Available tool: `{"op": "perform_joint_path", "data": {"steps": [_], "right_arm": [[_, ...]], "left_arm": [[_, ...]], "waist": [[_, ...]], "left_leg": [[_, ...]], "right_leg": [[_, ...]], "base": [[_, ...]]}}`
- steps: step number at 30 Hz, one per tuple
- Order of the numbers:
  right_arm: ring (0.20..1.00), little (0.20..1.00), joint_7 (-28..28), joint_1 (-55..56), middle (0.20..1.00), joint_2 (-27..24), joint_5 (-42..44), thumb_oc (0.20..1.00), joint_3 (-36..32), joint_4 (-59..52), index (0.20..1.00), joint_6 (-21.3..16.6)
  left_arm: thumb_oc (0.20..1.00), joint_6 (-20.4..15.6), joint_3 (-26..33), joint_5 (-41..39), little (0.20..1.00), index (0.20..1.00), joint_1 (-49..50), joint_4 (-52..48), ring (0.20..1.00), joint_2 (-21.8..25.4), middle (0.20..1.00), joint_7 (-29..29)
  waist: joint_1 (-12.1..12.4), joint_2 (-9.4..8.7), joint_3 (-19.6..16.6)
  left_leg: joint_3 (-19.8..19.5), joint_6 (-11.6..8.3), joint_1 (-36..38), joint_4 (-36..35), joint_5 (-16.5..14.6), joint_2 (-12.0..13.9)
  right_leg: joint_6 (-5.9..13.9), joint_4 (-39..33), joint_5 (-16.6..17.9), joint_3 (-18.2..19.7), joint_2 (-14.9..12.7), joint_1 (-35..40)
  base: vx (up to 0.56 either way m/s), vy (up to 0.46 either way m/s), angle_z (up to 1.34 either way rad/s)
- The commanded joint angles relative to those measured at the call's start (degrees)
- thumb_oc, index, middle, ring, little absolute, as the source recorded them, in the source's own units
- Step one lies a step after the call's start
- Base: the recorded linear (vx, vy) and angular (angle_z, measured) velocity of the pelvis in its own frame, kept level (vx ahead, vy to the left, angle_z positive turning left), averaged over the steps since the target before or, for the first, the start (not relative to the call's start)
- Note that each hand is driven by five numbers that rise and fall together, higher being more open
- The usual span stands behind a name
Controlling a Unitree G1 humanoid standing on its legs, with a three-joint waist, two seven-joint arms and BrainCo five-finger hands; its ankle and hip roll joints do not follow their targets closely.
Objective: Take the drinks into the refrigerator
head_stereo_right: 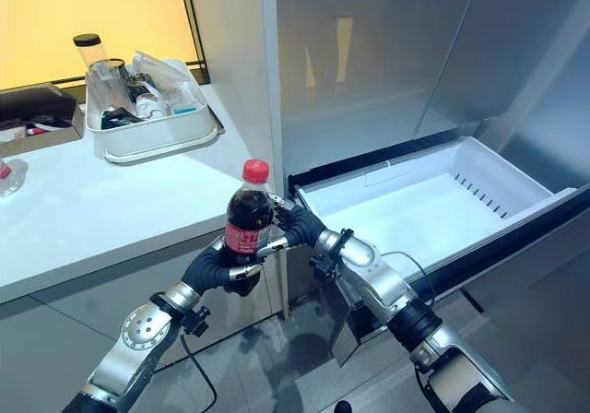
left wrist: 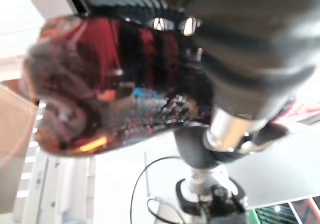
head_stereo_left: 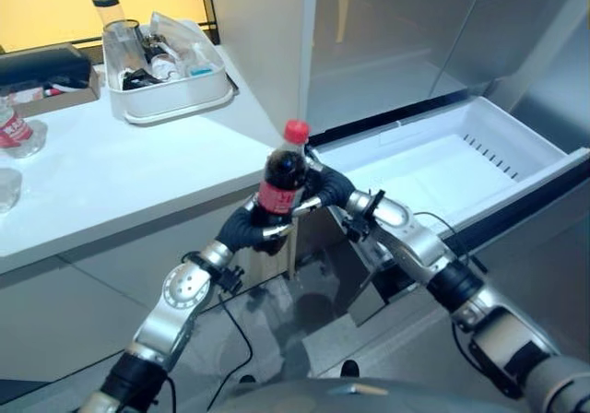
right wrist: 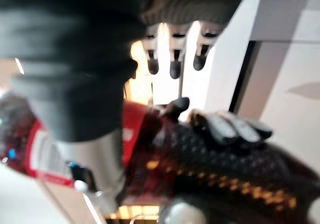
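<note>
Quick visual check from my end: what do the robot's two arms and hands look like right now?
Both arms are silver-grey metal with round joint housings and dark bands. The left hand and right hand each wear a dark ribbed cover over the back and wrist. The fingers are silver with dark tips. A thin black cable loops beside the right forearm.

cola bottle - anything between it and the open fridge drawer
Nothing visible blocks the way. The cola bottle is held upright by the left hand, with the right hand open around it, just off the near-left corner of the open white drawer, whose inside looks bare.
</note>
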Motion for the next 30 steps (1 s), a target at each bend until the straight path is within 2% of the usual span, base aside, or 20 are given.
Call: {"op": "perform_joint_path", "data": {"steps": [1,6,14,21,22,24,30], "right_arm": [[1.000,1.000,-1.24,-7.26,1.000,4.02,2.74,1.000,-0.36,-2.83,1.000,-3.15],[1.000,1.000,-3.10,-6.57,1.000,5.60,1.77,1.000,-1.10,-2.94,1.000,-3.95],[1.000,1.000,-4.24,-8.56,1.000,8.31,-0.87,1.000,0.21,0.57,1.000,-3.49],[1.000,1.000,-7.52,-11.25,1.000,12.98,-4.68,1.000,1.03,10.98,1.000,-3.38],[0.595,0.595,-7.87,-11.64,0.595,13.69,-4.76,0.595,0.98,12.08,0.595,-3.38],[0.200,0.200,-9.07,-12.49,0.200,14.74,-5.24,0.200,0.71,13.68,0.200,-3.57],[0.200,0.200,-10.66,-12.00,0.200,15.54,-3.76,0.200,-0.61,12.21,0.200,-3.98]], "left_arm": [[0.200,-6.58,-4.44,4.04,0.200,0.200,-9.42,-2.25,0.200,0.29,0.200,0.20],[0.200,-6.61,-4.33,5.95,0.200,0.200,-9.53,-1.01,0.200,-1.21,0.200,2.58],[0.200,-6.36,-6.25,6.20,0.200,0.200,-11.92,-1.27,0.200,-2.26,0.200,2.96],[0.200,-5.91,-8.52,6.44,0.200,0.200,-14.44,-1.11,0.200,-3.31,0.200,3.61],[0.200,-5.95,-8.73,6.14,0.200,0.200,-14.54,-1.23,0.200,-3.47,0.200,3.61],[0.200,-5.75,-8.87,5.61,0.200,0.200,-14.64,-1.40,0.200,-3.61,0.200,3.71],[0.200,-5.36,-8.56,4.77,0.200,0.200,-14.30,-1.43,0.200,-4.20,0.200,4.40]], "waist": [[1.55,-1.54,-1.17],[1.73,-1.50,-1.13],[1.92,-1.65,-1.07],[2.16,-1.71,-1.36],[2.20,-1.72,-1.37],[2.26,-1.73,-1.41],[2.24,-1.69,-1.34]], "left_leg": [[-3.09,2.11,-0.99,0.05,-3.74,-2.40],[-3.29,2.21,-1.06,0.05,-3.74,-2.38],[-3.18,2.21,-0.92,0.05,-3.81,-2.17],[-3.09,2.17,-0.73,0.05,-3.99,-2.05],[-3.08,2.17,-0.69,0.05,-3.99,-2.03],[-3.02,2.17,-0.63,0.05,-4.04,-2.04],[-2.99,2.27,-0.70,0.05,-4.02,-2.06]], "right_leg": [[2.56,0.58,-3.92,-5.17,-1.05,4.67],[2.53,0.59,-3.98,-5.31,-1.04,4.72],[2.45,0.63,-4.10,-5.29,-0.93,4.78],[2.42,0.58,-4.24,-5.11,-0.81,4.89],[2.42,0.58,-4.27,-5.10,-0.81,4.92],[2.42,0.58,-4.24,-4.96,-0.76,4.89],[2.51,0.58,-4.17,-4.64,-0.79,4.76]], "base": [[0.00,0.000,0.00],[0.00,0.000,0.00],[0.00,0.000,0.00],[0.00,0.000,0.00],[0.00,0.000,0.00],[0.00,0.000,0.00],[0.00,0.000,0.00]]}}
